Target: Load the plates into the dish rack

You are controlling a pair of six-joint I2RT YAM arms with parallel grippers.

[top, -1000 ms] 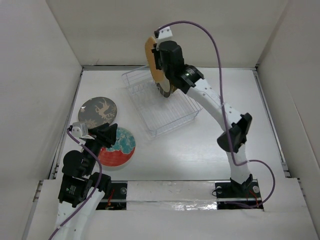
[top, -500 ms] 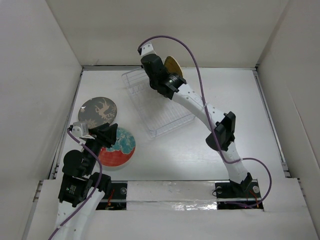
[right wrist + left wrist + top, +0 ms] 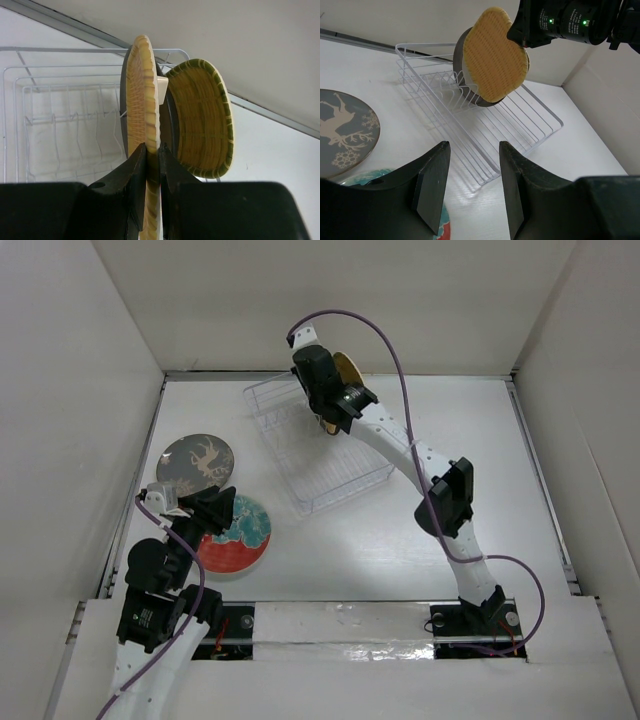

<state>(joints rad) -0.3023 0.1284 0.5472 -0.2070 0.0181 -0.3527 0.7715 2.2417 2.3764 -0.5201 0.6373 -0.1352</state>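
On the worktop (image 3: 380, 545) at left lay the grey antlered plate (image 3: 195, 462) and, nearer, the red-and-teal plate (image 3: 245, 535); the left claw (image 3: 470, 175) hung released above it, empty; further right, the right claw (image 3: 152, 157) was clenched on the rim of a tan woven plate (image 3: 141, 100), upright at the far end of the dish rack (image 3: 335, 470) — a dark-rimmed plate (image 3: 170, 130) and a second woven plate (image 3: 202, 117) just behind.

The white table (image 3: 400, 530) carries three things. A clear dish rack (image 3: 345, 490) sits askew toward 11 o'clock. A grey deer-motif plate (image 3: 195, 462) lies flat at 9 o'clock, with a red-and-teal plate (image 3: 250, 532) just beside it at 8 o'clock.
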